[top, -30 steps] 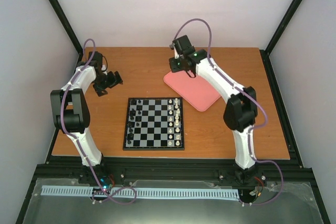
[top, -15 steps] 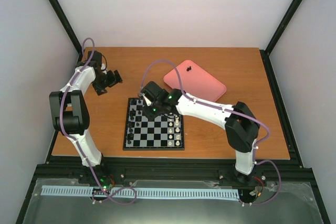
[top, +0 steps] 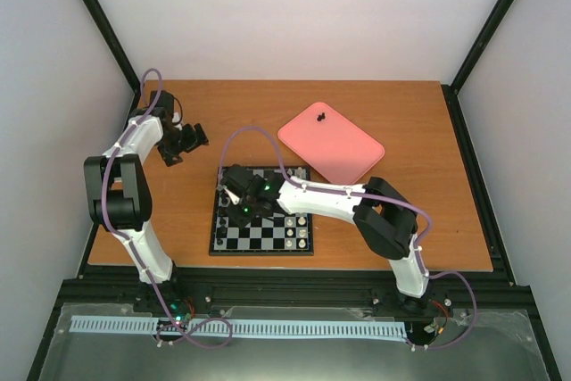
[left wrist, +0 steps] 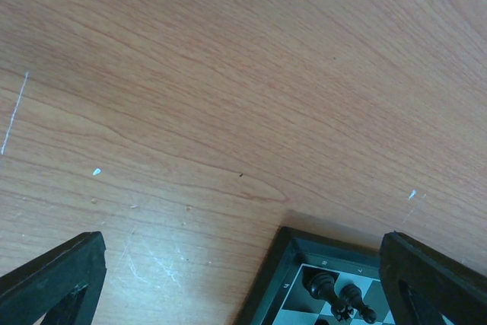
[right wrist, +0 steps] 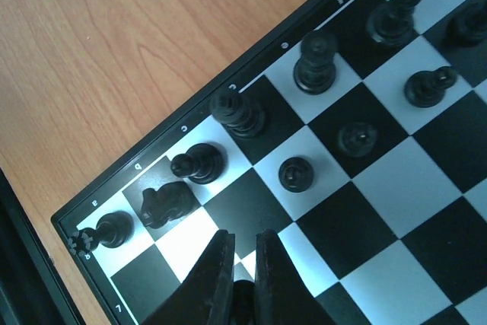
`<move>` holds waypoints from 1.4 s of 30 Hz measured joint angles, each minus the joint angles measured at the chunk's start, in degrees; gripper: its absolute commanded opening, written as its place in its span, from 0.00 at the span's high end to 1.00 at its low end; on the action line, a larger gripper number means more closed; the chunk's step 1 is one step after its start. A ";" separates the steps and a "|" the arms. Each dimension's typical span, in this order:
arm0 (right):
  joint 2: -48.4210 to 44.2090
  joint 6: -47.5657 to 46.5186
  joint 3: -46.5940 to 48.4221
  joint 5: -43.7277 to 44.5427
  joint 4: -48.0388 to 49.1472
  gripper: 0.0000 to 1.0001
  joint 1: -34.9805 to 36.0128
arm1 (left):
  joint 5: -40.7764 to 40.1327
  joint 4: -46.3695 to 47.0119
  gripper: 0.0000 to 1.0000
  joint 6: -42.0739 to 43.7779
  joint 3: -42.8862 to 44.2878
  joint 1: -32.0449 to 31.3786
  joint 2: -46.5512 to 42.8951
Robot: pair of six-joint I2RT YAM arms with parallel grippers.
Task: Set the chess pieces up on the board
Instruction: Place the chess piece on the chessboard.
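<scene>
Here the right claw (right wrist: 242, 241), closed on a black piece (right wrist: 242, 298), hangs over the board (right wrist: 365, 211), likely to fill its pawn row. The left claw (top: 190, 136), wide open and empty, sits aside.

White arm links (top: 326, 198), black joints (top: 118, 195), looping purple cables (top: 241, 134), green light (top: 247, 207), slim black right claw (right wrist: 243, 243)

Counter (top: 428, 220): orange-brown wood grain. The left wrist view shows pale scratches and a few white flecks.
Pink tray (top: 350, 151): rounded rectangle, lying flat on the counter, far right of centre, turned askew.
White chess pieces (top: 302, 220): upright in two short files, near the tray's near corner, some hidden.
Pale slotted strip (top: 268, 328): runs below the counter's near edge.
</scene>
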 measured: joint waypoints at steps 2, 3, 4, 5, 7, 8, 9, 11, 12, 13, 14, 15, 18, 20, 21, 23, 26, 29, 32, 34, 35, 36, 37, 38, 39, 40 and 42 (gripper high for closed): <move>0.37 -0.09 0.00 -0.04 0.24 0.97 0.50 | 0.00 0.15 0.00 0.02 0.00 0.00 -0.09; 0.42 -0.11 0.00 -0.07 0.48 0.97 0.76 | 0.02 0.26 0.00 0.02 0.00 0.00 -0.11; 0.42 -0.13 0.02 -0.11 0.76 0.97 0.90 | 0.02 0.37 0.00 0.02 0.00 0.00 -0.15; 0.48 -0.13 0.13 -0.22 1.07 0.97 1.03 | 0.02 0.46 0.00 0.02 0.00 0.00 -0.20; 0.94 -0.15 0.66 -0.42 1.51 0.97 1.11 | 0.04 0.68 0.00 0.04 0.00 0.00 -0.26; 1.33 -0.20 1.07 -0.52 1.79 0.97 1.11 | 0.04 0.79 0.00 0.07 0.00 0.00 -0.28; 1.86 -0.24 1.42 -0.66 2.19 0.97 1.11 | 0.04 0.87 0.00 0.09 0.00 0.00 -0.28; 2.78 -0.28 1.90 -0.83 2.60 0.97 1.11 | 0.04 0.87 0.00 0.11 0.00 0.00 -0.28; 3.19 -0.31 2.12 -0.96 2.69 0.97 1.11 | 0.04 0.87 0.00 0.11 0.00 0.00 -0.28; 3.69 -0.31 2.29 -1.09 2.73 0.97 1.11 | 0.04 0.87 0.00 0.11 0.00 0.00 -0.28; 4.07 -0.31 2.38 -1.29 2.71 0.97 1.11 | 0.04 0.87 0.00 0.11 0.00 0.00 -0.28; 4.37 -0.31 2.43 -1.42 2.71 0.97 1.11 | 0.07 0.87 0.00 0.11 0.00 0.00 -0.28; 5.05 -0.31 2.43 -1.55 2.69 0.97 1.14 | 0.07 0.90 0.00 0.13 0.00 0.00 -0.28; 5.16 -0.31 2.47 -1.55 2.73 0.97 1.14 | 0.09 0.87 0.00 0.13 0.00 0.00 -0.28; 5.22 -0.31 2.51 -1.57 2.73 0.97 1.14 | 0.13 0.90 0.00 0.13 0.00 0.00 -0.28; 5.35 -0.31 2.60 -1.55 2.78 0.97 1.16 | 0.22 0.90 0.00 0.13 0.00 0.00 -0.28; 5.84 -0.31 3.04 -1.53 2.89 0.97 1.16 | 0.26 0.87 0.00 0.13 0.00 0.00 -0.28; 6.12 -0.31 3.08 -1.53 2.97 0.97 1.16 | 0.24 0.90 0.00 0.13 0.00 0.00 -0.28; 6.47 -0.37 3.13 -1.49 3.15 0.97 1.16 | 0.24 0.90 0.00 0.15 -0.02 0.00 -0.28; 6.80 -0.55 3.13 -1.44 3.15 0.97 1.16 | 0.24 0.90 0.00 0.15 -0.04 0.00 -0.28; 6.88 -0.72 3.10 -1.33 3.15 0.97 1.16 | 0.24 0.90 0.00 0.15 -0.04 0.00 -0.28; 6.93 -0.76 3.10 -1.22 3.19 0.97 1.16 | 0.24 0.90 0.00 0.15 -0.04 0.00 -0.28; 6.93 -0.90 3.10 -1.05 3.37 0.97 1.16 | 0.24 0.90 0.00 0.15 -0.04 0.00 -0.28; 6.93 -0.98 3.13 -0.83 3.63 0.97 1.16 | 0.24 0.90 0.00 0.15 -0.04 0.00 -0.28; 6.93 -1.07 3.10 -0.61 3.93 0.97 1.16 | 0.24 0.90 0.00 0.17 -0.04 0.00 -0.28; 6.93 -1.11 3.10 -0.50 4.09 0.97 1.16 | 0.24 0.90 0.00 0.17 -0.04 0.00 -0.28; 6.93 -1.16 3.08 -0.24 4.50 0.97 1.16 | 0.24 0.90 0.00 0.17 -0.04 0.00 -0.28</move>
